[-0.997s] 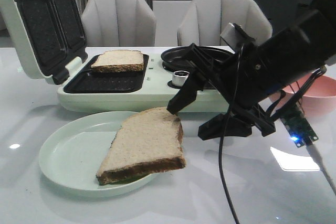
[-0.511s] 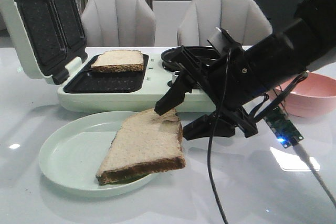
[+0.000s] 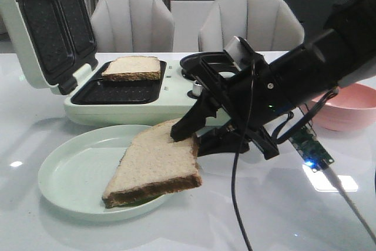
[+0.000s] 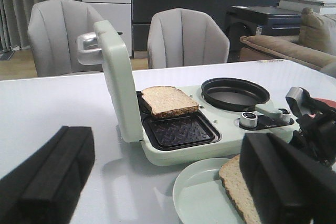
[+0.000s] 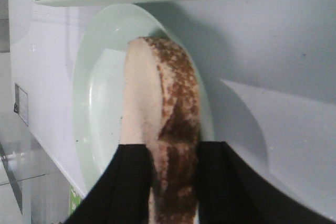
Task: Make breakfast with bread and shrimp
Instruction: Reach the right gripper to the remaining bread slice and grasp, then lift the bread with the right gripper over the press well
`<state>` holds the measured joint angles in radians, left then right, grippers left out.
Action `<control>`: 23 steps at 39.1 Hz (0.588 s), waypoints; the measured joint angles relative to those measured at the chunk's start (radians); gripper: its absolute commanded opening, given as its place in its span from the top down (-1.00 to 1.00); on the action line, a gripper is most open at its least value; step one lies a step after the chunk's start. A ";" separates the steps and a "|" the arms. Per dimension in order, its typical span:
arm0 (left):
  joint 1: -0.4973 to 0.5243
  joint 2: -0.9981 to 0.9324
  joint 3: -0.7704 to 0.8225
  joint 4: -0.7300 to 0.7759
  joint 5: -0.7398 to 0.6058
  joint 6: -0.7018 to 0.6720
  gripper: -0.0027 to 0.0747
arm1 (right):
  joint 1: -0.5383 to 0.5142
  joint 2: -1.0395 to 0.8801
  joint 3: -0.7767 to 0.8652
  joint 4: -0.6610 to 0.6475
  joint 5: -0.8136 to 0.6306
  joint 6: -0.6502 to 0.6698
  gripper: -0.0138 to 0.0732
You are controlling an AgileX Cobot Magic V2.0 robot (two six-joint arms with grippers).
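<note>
Right gripper (image 3: 187,139): black, reaching in from the right side of the front view. One finger lies on top of a bread slice and the other sits under its edge. The wrist view shows a finger on each face of the slice, and it is still closing on the bread.

First bread slice (image 3: 155,166): light tan with a dark brown crust. It rests tilted on the plate, with its far right corner between the gripper's fingers and its near corner hanging over the plate's rim.

Plate (image 3: 73,174): pale green and round, on the white table (image 3: 294,216) in front of the sandwich maker.

Second bread slice (image 3: 132,67): lies flat on the rear of the sandwich maker's dark grill plate, well apart from the gripper.

Sandwich maker (image 3: 106,107): pale green, lid standing open at the left, with a round black pan at its right end.

Left gripper (image 4: 157,182): its two black fingers stand wide apart with nothing between them, well short of the plate.

Pink bowl (image 3: 352,107): on the table at the far right.
</note>
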<state>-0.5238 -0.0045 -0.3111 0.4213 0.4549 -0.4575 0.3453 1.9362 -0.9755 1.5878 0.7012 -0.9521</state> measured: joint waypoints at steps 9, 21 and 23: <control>0.000 0.000 0.000 0.000 0.000 0.000 -0.67 | 0.000 0.000 -0.006 0.013 0.034 -0.021 0.36; 0.000 0.000 0.000 0.000 0.000 0.000 -0.67 | -0.015 -0.056 -0.006 0.054 0.075 -0.071 0.36; 0.000 0.000 0.000 0.000 0.000 0.000 -0.67 | -0.018 -0.077 -0.006 0.076 0.092 -0.081 0.36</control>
<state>-0.5238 -0.0045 -0.3111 0.4213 0.4549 -0.4575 0.3270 1.8595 -0.9820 1.6636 0.7936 -1.0328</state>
